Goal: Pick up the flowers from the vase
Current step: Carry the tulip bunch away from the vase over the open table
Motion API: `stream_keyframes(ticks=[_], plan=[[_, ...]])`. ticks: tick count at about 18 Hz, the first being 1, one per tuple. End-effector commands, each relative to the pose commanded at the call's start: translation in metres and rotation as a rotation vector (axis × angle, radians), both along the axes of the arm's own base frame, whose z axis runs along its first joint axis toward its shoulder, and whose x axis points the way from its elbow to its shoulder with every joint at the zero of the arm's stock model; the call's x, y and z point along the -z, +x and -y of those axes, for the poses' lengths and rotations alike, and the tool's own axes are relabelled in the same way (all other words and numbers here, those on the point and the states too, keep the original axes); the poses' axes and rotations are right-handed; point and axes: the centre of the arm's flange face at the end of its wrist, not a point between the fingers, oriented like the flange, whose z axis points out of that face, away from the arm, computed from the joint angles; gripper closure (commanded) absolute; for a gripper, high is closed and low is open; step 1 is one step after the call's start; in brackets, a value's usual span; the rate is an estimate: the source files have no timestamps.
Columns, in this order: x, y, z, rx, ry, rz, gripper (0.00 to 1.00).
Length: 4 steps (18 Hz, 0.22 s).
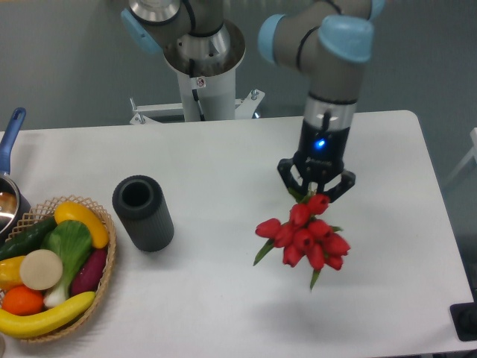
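Note:
The flowers [307,237], a bunch of red tulip buds with green leaves, hang right of the table's middle, outside the vase. My gripper [316,192] is directly above them and shut on the stems at the top of the bunch. The stems are mostly hidden by the fingers and buds. The bunch hangs clear of the table. The vase [142,212], a dark grey ribbed cylinder, stands upright to the left with its round mouth empty, well apart from the gripper.
A wicker basket [106,261] of fruit and vegetables sits at the front left corner. A blue-handled metal pot [9,186] is at the left edge. The arm's base [203,82] stands behind the table. A dark object [466,321] sits at the front right corner.

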Motion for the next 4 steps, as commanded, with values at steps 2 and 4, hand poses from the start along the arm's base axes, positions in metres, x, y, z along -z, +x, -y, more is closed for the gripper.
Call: stream_keyframes(ticks=[2, 4], plan=[[0.006, 0.003, -0.005, 0.014, -0.057, 0.003, 0.96], [0.014, 0.009, -0.012, 0.035, -0.113, 0.0, 0.96]])
